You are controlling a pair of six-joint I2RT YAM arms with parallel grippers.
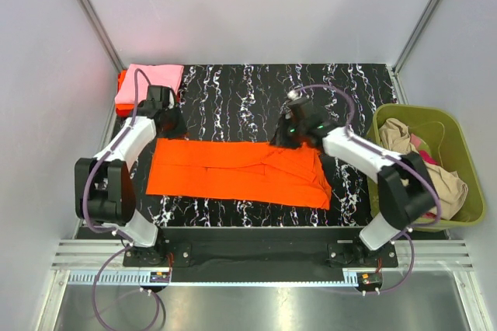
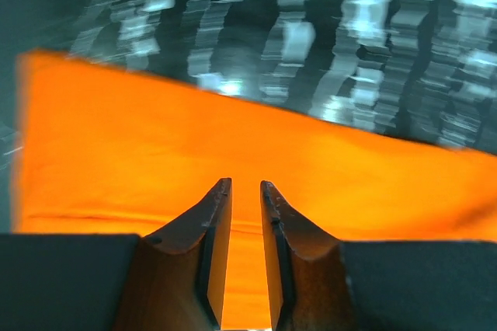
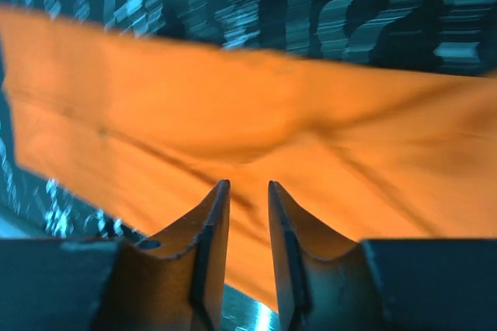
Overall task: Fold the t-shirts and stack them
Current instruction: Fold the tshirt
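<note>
Lengthwise fold in hand: bright orange cloth t-shirt (image 1: 233,169), a long strip on the black marbled table (image 1: 233,98). Left tool (image 1: 168,124) and right tool (image 1: 289,138) at its far edge, narrowly parted; grip cannot be told. Next, probably: crosswise fold, ends aligned.

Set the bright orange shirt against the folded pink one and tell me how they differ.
The orange shirt lies spread in a long band across the middle of the black marbled tabletop; the pink shirt is folded into a small square in the far-left corner. The orange shirt rests directly on that tabletop, while the pink shirt sits on a red-orange shirt. Both are plain, single-colour cloth.
</note>
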